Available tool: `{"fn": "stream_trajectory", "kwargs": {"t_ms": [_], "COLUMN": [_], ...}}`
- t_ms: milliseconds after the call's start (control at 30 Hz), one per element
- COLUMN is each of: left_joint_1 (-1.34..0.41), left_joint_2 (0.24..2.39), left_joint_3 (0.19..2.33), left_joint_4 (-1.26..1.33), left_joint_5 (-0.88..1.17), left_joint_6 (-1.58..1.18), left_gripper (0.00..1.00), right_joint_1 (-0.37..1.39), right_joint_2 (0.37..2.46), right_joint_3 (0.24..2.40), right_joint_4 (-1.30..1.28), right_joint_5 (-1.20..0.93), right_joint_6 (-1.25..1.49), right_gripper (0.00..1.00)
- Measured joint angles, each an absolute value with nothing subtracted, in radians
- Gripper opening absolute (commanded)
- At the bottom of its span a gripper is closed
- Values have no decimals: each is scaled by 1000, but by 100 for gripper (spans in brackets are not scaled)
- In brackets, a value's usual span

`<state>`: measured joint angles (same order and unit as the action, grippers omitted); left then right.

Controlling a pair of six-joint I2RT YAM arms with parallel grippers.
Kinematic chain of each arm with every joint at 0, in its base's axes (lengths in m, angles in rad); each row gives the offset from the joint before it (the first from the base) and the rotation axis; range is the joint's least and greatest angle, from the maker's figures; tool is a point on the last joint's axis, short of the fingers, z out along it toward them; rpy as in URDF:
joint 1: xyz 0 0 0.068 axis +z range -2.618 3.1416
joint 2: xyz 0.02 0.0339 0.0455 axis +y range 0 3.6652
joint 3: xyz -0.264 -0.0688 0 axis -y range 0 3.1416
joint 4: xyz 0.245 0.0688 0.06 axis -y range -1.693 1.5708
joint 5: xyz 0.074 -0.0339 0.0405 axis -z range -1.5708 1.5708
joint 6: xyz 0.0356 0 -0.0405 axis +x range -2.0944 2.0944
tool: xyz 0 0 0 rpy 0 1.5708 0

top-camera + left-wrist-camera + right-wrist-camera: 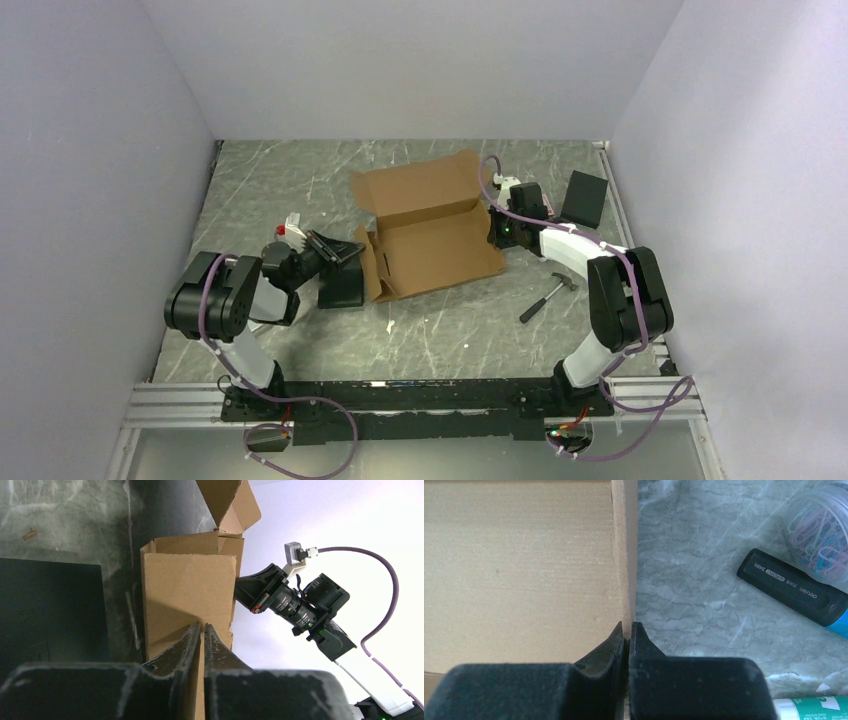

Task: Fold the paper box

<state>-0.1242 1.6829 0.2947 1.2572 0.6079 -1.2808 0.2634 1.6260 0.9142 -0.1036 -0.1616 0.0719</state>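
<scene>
Top view: the paper box (430,225) sits mid-table (450,330), half-formed, lid flap up at the far side, w/ the left claw (355,250) at its left end wall and the right claw (492,228) at its right edge. A black block (340,287) lies just beside the left end, a hammer (548,297) near the right arm. Risk: arms pulling opposite ways could skew or tear the sheet, and a swinging flap may catch on the block. Left wrist view: left claw shut against the flat face of an upright cardboard panel, no board btwn the tips. The tips could slip off if the panel is pushed hard, letting the wall spring flat. Right wrist view: right claw clenched on the edge of the box's side wall, board running straight into the jaws. A black marker (794,587) and a jar of paper clips (824,525) lie near on the table, so dragging the box that way prob. shoves them. Too tight a pinch may also crease the corrugated edge.
</scene>
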Motion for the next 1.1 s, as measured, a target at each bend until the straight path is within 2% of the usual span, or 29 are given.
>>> {"fn": "stream_trajectory", "kwargs": {"t_ms": [133,267,467,667,767,933,1100], "left_joint_1": [-119,-119,-118,-118,-118,-116,-116], "left_joint_2": [1699,1656,1465,1442,1491,1522,1522], "left_joint_3": [295,308,406,509,516,516,487], "left_joint_4": [1249,1094,680,416,360,336,425], "left_joint_5": [612,613,595,593,612,650,684], "left_joint_6": [-1286,-1238,-1065,-923,-892,-876,-886], "left_gripper": [8,23,42,44,46,60,63], "right_joint_1": [263,263,263,263,263,263,263], "right_joint_2": [1629,1629,1635,1637,1637,1637,1637], "right_joint_3": [915,916,919,920,920,920,920], "right_joint_4": [-103,-103,-104,-103,-104,-104,-104], "right_joint_5": [-162,-162,-162,-162,-162,-163,-163], "right_joint_6": [72,72,72,72,72,72,72], "right_gripper": [0,0,0,0,0,0,0]}}
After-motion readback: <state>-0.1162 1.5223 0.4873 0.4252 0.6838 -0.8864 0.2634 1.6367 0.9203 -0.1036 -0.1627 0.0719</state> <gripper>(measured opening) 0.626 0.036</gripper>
